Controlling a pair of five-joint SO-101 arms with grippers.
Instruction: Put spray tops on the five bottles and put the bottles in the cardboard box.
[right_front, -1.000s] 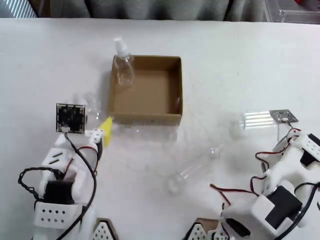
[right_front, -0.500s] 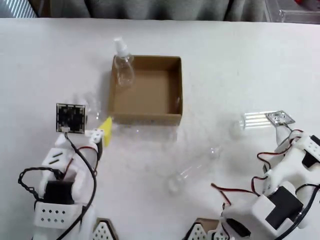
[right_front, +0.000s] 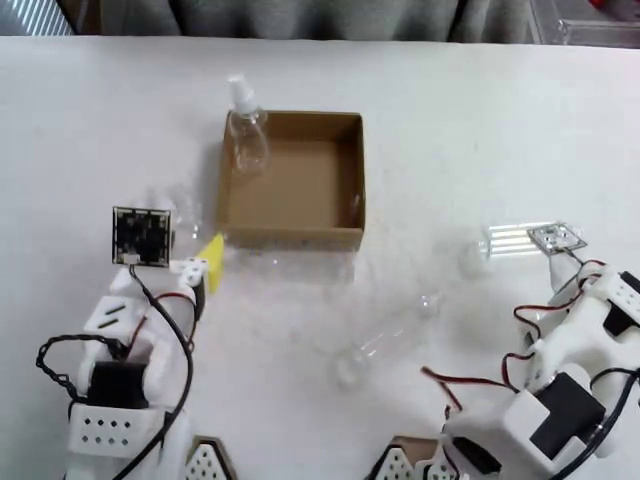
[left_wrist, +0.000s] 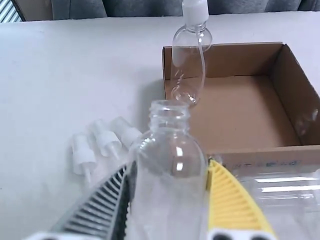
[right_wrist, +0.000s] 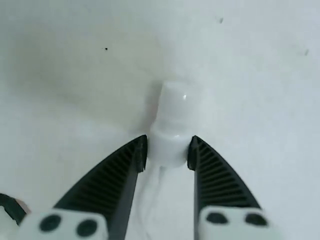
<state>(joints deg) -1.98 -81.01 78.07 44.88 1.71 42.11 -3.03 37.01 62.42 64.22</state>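
Observation:
My left gripper (left_wrist: 169, 181) is shut on a clear, open-necked bottle (left_wrist: 170, 150), held between its grey and yellow fingers just short of the cardboard box (left_wrist: 225, 47). In the high view that gripper (right_front: 203, 262) sits off the front left corner of the box (right_front: 290, 238). A bottle with a spray top (right_front: 245, 130) stands upright in the box's far left corner. My right gripper (right_wrist: 167, 150) is shut on a white spray top (right_wrist: 172, 125) resting on the table, right of the box (right_front: 472, 255).
Three loose spray tops (left_wrist: 100, 145) lie on the table left of the box. One clear bottle (right_front: 385, 340) lies on its side in the middle front. Another lies along the box's front wall (left_wrist: 285, 185). The table's far edge runs behind the box.
The right arm's wrist has turned and shifted slightly toward the box over the spray top. The left arm and its bottle have not moved.

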